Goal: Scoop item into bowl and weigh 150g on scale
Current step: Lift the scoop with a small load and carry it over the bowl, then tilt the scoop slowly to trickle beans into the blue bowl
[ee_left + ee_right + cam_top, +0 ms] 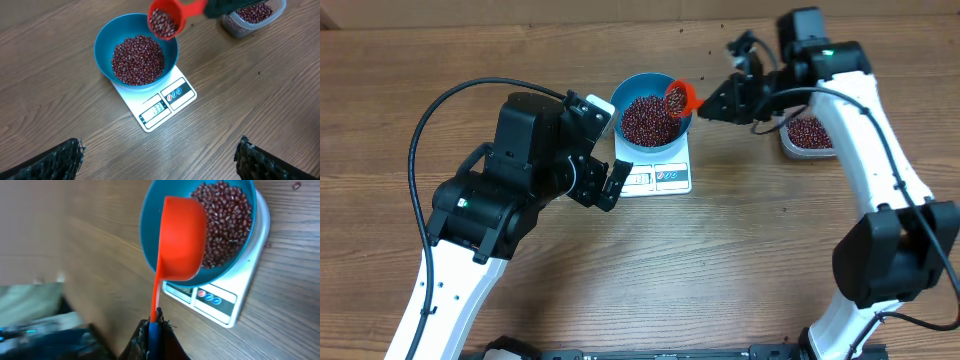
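Bowl [107, 40] sits on scale [165, 102], already well filled with beans [137, 59]. Right gripper [154, 326] clamped on red scoop [164, 22] handle, with the loaded scoop tilted over bowl's 2 o'clock rim. Left gripper [600, 183] wide open, empty, at scale's 9 o'clock. Left: topping up to target; display unclear.

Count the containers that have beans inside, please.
3: the blue bowl on the scale, the red scoop held above the bowl's rim, and the clear tub standing apart from the scale. No others appear hidden.
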Available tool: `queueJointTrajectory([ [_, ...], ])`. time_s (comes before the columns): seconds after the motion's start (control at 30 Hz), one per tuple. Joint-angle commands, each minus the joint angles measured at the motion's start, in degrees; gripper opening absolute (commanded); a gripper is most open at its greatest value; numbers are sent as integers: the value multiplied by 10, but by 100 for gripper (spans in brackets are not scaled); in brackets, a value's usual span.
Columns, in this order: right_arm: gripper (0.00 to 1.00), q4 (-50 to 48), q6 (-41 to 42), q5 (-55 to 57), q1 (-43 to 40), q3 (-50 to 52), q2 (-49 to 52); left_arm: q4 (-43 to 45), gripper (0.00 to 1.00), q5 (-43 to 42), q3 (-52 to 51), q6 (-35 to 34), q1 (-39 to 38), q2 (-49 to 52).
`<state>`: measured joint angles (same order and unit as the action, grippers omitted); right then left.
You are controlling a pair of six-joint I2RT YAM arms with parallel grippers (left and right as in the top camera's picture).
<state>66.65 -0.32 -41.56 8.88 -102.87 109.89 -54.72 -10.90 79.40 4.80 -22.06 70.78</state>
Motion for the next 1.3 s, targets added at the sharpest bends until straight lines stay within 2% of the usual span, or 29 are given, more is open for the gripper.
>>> queueJointTrajectory([
  [0.0,4,1,35,138,34,-40,-20,0,100,4,10,-3,3,2],
  [0.23,4,7,38,239,86,-74,-20,0,100,4,10,-3,3,2],
  [0.63,4,6,33,326,130,-78,-20,0,99,4,10,-3,3,2],
  [1.27,4,-19,15,366,144,-78,-20,0,100,4,10,-3,3,2],
])
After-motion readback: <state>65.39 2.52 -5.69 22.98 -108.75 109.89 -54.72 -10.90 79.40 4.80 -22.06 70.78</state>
